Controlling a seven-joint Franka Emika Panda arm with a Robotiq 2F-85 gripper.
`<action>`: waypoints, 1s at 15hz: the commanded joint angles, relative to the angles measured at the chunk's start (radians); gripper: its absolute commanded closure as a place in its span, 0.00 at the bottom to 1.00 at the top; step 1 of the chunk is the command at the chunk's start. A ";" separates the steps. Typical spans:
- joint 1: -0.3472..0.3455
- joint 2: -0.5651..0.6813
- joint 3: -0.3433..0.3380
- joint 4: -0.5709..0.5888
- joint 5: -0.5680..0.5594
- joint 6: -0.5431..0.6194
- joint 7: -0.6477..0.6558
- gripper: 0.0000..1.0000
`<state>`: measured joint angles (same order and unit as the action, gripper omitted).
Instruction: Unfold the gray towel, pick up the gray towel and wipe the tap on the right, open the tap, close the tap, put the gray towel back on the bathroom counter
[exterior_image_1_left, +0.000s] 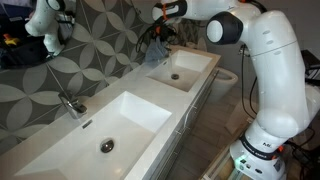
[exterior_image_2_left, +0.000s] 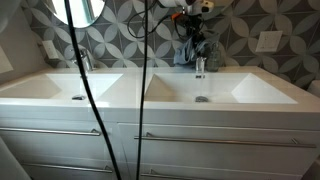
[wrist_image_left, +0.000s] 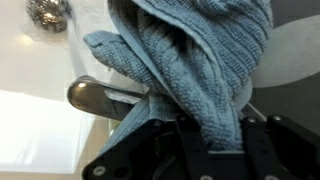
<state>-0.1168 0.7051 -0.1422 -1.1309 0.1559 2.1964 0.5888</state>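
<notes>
My gripper (wrist_image_left: 212, 135) is shut on the gray towel (wrist_image_left: 195, 60), which hangs bunched from the jaws in the wrist view. The towel drapes over the chrome tap (wrist_image_left: 95, 95), whose handle sticks out on its left. In both exterior views the gripper (exterior_image_1_left: 160, 35) (exterior_image_2_left: 192, 28) holds the towel (exterior_image_1_left: 156, 52) (exterior_image_2_left: 197, 45) at the tap (exterior_image_2_left: 200, 66) behind one basin (exterior_image_1_left: 185, 68) (exterior_image_2_left: 205, 92), against the patterned tile wall.
A second basin (exterior_image_1_left: 105, 125) (exterior_image_2_left: 70, 88) has its own tap (exterior_image_1_left: 70, 103) (exterior_image_2_left: 85, 62). A drain (wrist_image_left: 47, 12) shows in the wrist view. A round mirror (exterior_image_2_left: 85, 10) hangs on the wall. A black cable (exterior_image_2_left: 85, 90) crosses the foreground. Drawers (exterior_image_2_left: 200, 140) sit below the counter.
</notes>
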 joint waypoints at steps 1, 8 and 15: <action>0.010 0.014 -0.039 0.015 -0.055 -0.174 0.038 0.95; 0.002 0.014 -0.051 0.041 -0.108 -0.391 0.040 0.95; 0.020 -0.151 -0.012 -0.076 -0.085 -0.416 -0.109 0.95</action>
<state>-0.1049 0.6621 -0.1766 -1.1219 0.0653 1.7962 0.5558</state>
